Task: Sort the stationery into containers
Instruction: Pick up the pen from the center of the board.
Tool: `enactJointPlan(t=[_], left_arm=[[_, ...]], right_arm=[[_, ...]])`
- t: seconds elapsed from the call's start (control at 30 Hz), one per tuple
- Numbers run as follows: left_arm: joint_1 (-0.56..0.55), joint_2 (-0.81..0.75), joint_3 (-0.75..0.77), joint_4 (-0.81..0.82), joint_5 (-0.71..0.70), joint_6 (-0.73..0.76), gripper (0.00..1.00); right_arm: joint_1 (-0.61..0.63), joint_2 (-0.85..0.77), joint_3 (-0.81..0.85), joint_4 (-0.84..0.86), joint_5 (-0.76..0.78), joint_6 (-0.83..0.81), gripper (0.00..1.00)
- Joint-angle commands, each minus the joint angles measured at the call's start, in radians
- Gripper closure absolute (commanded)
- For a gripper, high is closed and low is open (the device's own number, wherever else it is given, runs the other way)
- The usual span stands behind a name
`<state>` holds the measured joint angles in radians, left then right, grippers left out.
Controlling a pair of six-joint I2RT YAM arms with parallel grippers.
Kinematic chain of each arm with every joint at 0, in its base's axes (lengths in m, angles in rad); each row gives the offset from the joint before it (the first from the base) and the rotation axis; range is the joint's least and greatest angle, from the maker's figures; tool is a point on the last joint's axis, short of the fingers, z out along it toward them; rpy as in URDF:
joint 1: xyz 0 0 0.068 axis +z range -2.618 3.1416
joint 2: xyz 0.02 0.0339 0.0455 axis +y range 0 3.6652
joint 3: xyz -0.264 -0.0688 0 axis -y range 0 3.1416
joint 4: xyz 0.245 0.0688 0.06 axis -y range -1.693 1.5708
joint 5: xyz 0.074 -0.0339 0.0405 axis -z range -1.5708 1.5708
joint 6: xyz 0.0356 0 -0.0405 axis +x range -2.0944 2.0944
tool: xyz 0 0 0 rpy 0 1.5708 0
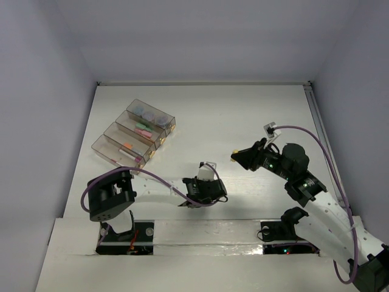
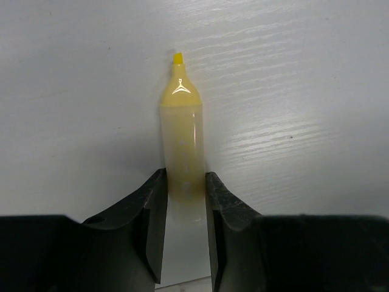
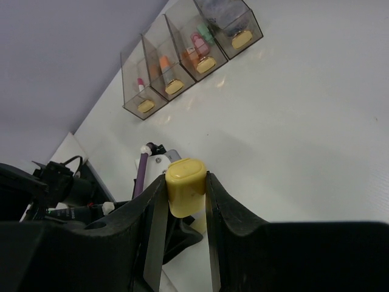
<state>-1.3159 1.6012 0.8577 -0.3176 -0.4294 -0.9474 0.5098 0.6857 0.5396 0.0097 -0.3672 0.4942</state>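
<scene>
An uncapped yellow stick (image 2: 181,131) points away from me over the white table, its chisel tip (image 2: 177,58) bare. My left gripper (image 2: 185,176) is shut on its rear part, both fingers pressed against its sides; in the top view this gripper (image 1: 203,185) sits low at the table's middle front. My right gripper (image 3: 184,179) is shut on a yellow cap (image 3: 186,193), held up in the air to the right (image 1: 234,157). The four clear containers (image 1: 115,154) stand in a row at the left.
The boxes hold blue-grey discs (image 1: 149,113), pink and green sticks (image 1: 143,129), an orange stick (image 1: 127,146) and a white pen (image 1: 124,159). Gold knobs (image 3: 206,64) mark the boxes' near ends. A raised rail (image 1: 316,115) runs along the table's right edge.
</scene>
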Motion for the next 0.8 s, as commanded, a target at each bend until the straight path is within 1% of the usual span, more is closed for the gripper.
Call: enactJointPlan(t=[0.0, 0.07, 0.13, 0.23, 0.27, 0.3, 0.33, 0.37, 0.4, 0.43, 0.47, 0.5, 0.53, 0.63, 0.67, 0.7, 0.73, 0.77], left_arm=[[-0.014, -0.055, -0.013, -0.028, -0.023, -0.011, 1.00], [-0.014, -0.081, -0.020, -0.028, -0.043, -0.019, 1.00], [-0.014, -0.142, -0.045, -0.009, -0.049, -0.021, 1.00], [-0.014, -0.260, -0.094, 0.093, -0.057, 0.004, 1.00], [-0.005, -0.294, -0.106, 0.157, -0.058, 0.025, 1.00], [-0.005, -0.363, -0.120, 0.196, -0.060, 0.041, 1.00], [-0.005, -0.398, -0.149, 0.236, -0.062, 0.056, 1.00], [0.006, -0.435, -0.164, 0.317, -0.058, 0.088, 1.00], [0.018, -0.505, -0.183, 0.377, -0.051, 0.105, 1.00], [0.018, -0.539, -0.221, 0.423, -0.040, 0.122, 1.00], [0.030, -0.572, -0.238, 0.516, -0.029, 0.134, 1.00], [0.043, -0.628, -0.258, 0.564, -0.007, 0.157, 1.00], [0.043, -0.651, -0.294, 0.651, 0.020, 0.168, 1.00], [0.061, -0.734, -0.363, 0.773, 0.056, 0.200, 1.00], [0.079, -0.751, -0.379, 0.842, 0.095, 0.203, 1.00], [0.095, -0.779, -0.394, 0.877, 0.121, 0.205, 1.00], [0.136, -0.788, -0.423, 0.909, 0.154, 0.205, 1.00], [0.156, -0.797, -0.436, 0.961, 0.216, 0.200, 1.00]], right_arm=[[-0.007, 0.002, 0.003, 0.056, -0.012, 0.003, 1.00], [-0.007, 0.002, 0.003, 0.058, -0.007, 0.003, 1.00], [-0.007, 0.000, -0.001, 0.061, -0.006, 0.006, 1.00], [-0.007, 0.005, -0.007, 0.088, -0.009, 0.024, 1.00], [-0.007, 0.011, -0.007, 0.110, -0.021, 0.033, 1.00], [-0.007, 0.015, -0.006, 0.124, -0.030, 0.056, 1.00], [-0.007, 0.020, -0.003, 0.147, -0.038, 0.070, 1.00], [-0.007, 0.034, -0.001, 0.197, -0.058, 0.089, 1.00], [-0.007, 0.044, 0.003, 0.223, -0.070, 0.124, 1.00], [-0.007, 0.055, 0.010, 0.252, -0.084, 0.144, 1.00], [-0.007, 0.070, 0.022, 0.312, -0.108, 0.164, 1.00], [-0.007, 0.099, 0.026, 0.343, -0.121, 0.202, 1.00], [-0.007, 0.115, 0.033, 0.414, -0.142, 0.223, 1.00], [-0.007, 0.161, 0.039, 0.515, -0.150, 0.309, 1.00], [-0.007, 0.173, 0.043, 0.548, -0.136, 0.328, 1.00], [-0.007, 0.182, 0.057, 0.556, -0.127, 0.355, 1.00], [-0.007, 0.202, 0.063, 0.568, -0.122, 0.365, 1.00], [-0.007, 0.212, 0.066, 0.605, -0.118, 0.377, 1.00]])
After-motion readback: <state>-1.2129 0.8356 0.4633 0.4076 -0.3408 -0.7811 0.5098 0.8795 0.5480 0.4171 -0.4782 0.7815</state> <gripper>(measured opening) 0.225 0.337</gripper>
